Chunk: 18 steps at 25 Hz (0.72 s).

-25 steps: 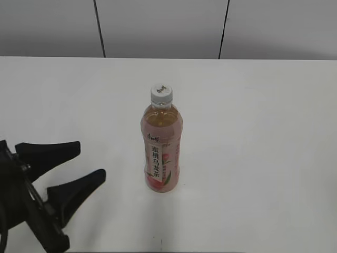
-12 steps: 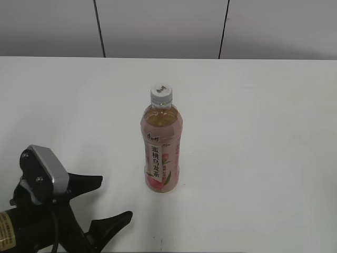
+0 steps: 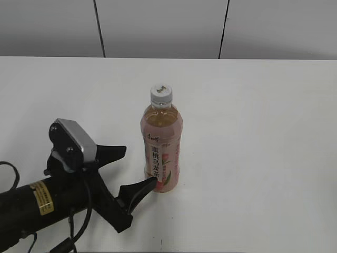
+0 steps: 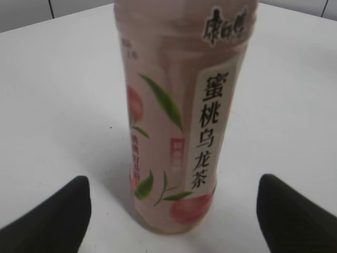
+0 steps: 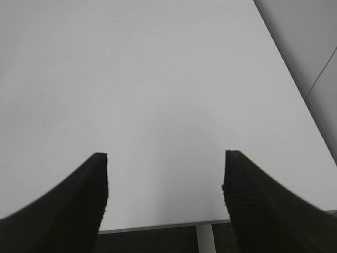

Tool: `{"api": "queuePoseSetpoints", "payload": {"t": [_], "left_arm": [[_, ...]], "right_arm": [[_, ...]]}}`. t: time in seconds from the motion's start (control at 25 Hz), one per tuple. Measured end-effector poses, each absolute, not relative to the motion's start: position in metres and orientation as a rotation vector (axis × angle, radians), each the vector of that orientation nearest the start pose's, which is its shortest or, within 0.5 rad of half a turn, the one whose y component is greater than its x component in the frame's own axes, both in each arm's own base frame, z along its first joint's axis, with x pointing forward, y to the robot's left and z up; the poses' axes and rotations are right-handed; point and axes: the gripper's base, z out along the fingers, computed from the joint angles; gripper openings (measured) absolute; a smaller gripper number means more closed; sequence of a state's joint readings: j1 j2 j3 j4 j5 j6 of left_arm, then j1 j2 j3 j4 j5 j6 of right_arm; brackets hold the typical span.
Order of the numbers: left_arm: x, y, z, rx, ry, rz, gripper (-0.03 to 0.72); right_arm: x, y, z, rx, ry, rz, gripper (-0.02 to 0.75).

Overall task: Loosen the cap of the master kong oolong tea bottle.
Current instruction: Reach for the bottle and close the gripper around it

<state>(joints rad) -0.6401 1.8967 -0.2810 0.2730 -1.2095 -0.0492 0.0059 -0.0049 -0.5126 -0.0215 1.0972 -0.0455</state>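
Left wrist view, close on the master kong oolong tea bottle (image 4: 181, 113): pink label printed with peaches and green leaves, and a white vertical strip carrying dark Chinese characters, 蜜桃乌龙茶. Above the strip sits a dark brand mark in stylised Chinese script, soft in focus; smaller writing running down the pink part is too blurred to read. Bottle is slim clear plastic, standing upright on the white table (image 4: 58, 100). Exterior view shows amber tea filling the bottle (image 3: 161, 145) up to the shoulder, clear of the label. White ribbed cap (image 3: 161, 93) is seated on the neck, with a small dark-and-orange mark on top, too small to read. Bottle stands near the middle of the table (image 3: 263, 132), a grey panelled wall (image 3: 158, 26) behind. Left tool (image 3: 135, 164) comes in low from the left of the exterior view, fingers spread wide; the nearer fingertip (image 3: 147, 183) lies right at the bottle's base, contact uncertain, the other is off to the bottle's left side. From the left wrist view the two dark fingertips (image 4: 52, 219) sit at either bottom corner with the bottle's foot between them, neither touching. A yellow sticker with black print on the left arm (image 3: 42, 199) is unreadable. Right wrist view: right tool (image 5: 165, 182) spread open over bare table (image 5: 158, 79) near its edge, holding nothing.
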Motion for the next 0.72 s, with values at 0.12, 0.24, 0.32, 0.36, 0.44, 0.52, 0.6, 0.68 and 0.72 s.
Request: {"api": "queuePoseSetpoints", "payload": {"t": [0.12, 0.24, 0.32, 0.36, 0.44, 0.52, 0.6, 0.68, 0.72], "left_arm": [[0.190, -0.170, 0.098, 0.810, 1.751, -0.647, 0.575], [0.198, -0.177, 0.099, 0.800, 1.733, -0.663, 0.575], [0.203, -0.181, 0.099, 0.799, 1.716, -0.669, 0.575], [0.206, -0.183, 0.099, 0.797, 1.709, -0.670, 0.575], [0.210, -0.187, 0.098, 0.791, 1.705, -0.677, 0.575], [0.214, -0.190, 0.096, 0.784, 1.708, -0.683, 0.575], [0.215, -0.190, 0.095, 0.778, 1.712, -0.688, 0.575], [0.217, -0.192, 0.095, 0.775, 1.707, -0.690, 0.575], [0.219, -0.193, 0.096, 0.771, 1.701, -0.692, 0.575]], "right_arm": [[-0.009, -0.002, 0.278, -0.051, 2.063, -0.050, 0.519], [-0.009, -0.002, 0.278, -0.051, 2.063, -0.050, 0.519], [-0.009, -0.002, 0.278, -0.051, 2.063, -0.050, 0.519], [-0.009, -0.002, 0.278, -0.051, 2.063, -0.050, 0.519], [-0.009, -0.002, 0.278, -0.051, 2.063, -0.050, 0.519], [-0.009, -0.002, 0.278, -0.051, 2.063, -0.050, 0.519], [-0.009, -0.002, 0.278, -0.051, 2.063, -0.050, 0.519], [-0.009, -0.002, 0.278, -0.051, 2.063, -0.050, 0.519], [-0.009, -0.002, 0.278, -0.051, 2.063, -0.050, 0.519]]}}
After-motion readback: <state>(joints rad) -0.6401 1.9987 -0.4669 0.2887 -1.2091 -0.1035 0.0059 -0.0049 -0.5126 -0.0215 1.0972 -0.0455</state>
